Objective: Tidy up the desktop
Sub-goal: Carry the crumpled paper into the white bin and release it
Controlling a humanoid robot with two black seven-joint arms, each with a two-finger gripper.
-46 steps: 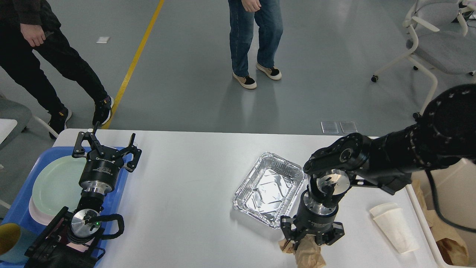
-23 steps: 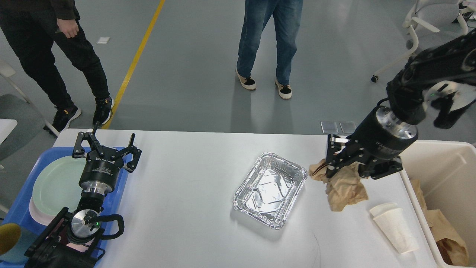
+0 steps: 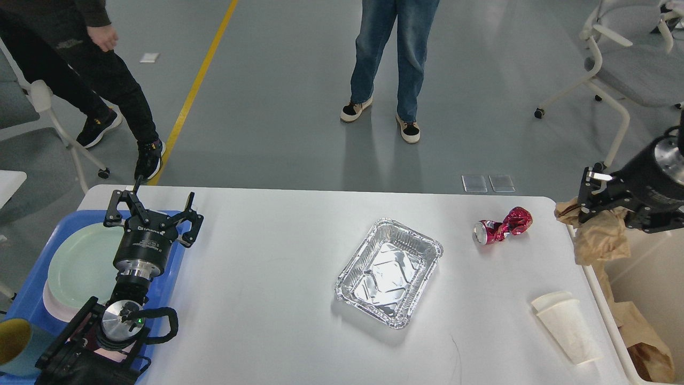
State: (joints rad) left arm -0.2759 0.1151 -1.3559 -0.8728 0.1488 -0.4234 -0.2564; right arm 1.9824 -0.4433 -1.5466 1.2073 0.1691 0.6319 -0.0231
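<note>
The white desktop [image 3: 267, 278] fills the lower view. On it lie an empty foil tray [image 3: 389, 270] in the middle, a crushed red can [image 3: 502, 225] at the far right and a white paper cup [image 3: 567, 327] on its side near the right front. My right gripper [image 3: 590, 209] is shut on a crumpled brown paper bag [image 3: 597, 238] and holds it above the desktop's right edge, over the cream bin [image 3: 649, 278]. My left gripper [image 3: 152, 211] is open and empty above the blue tray [image 3: 29, 291].
The blue tray at the left holds a pale green plate [image 3: 80, 264] on a pink one and a yellow cup [image 3: 12, 342]. More brown paper [image 3: 644, 342] lies in the bin. Two people [image 3: 393, 59] and chairs [image 3: 625, 69] stand beyond the desktop.
My right gripper has lifted the brown paper bag from the desktop's front and carried it right to above the bin. The red can has come into view. The left arm has not moved.
</note>
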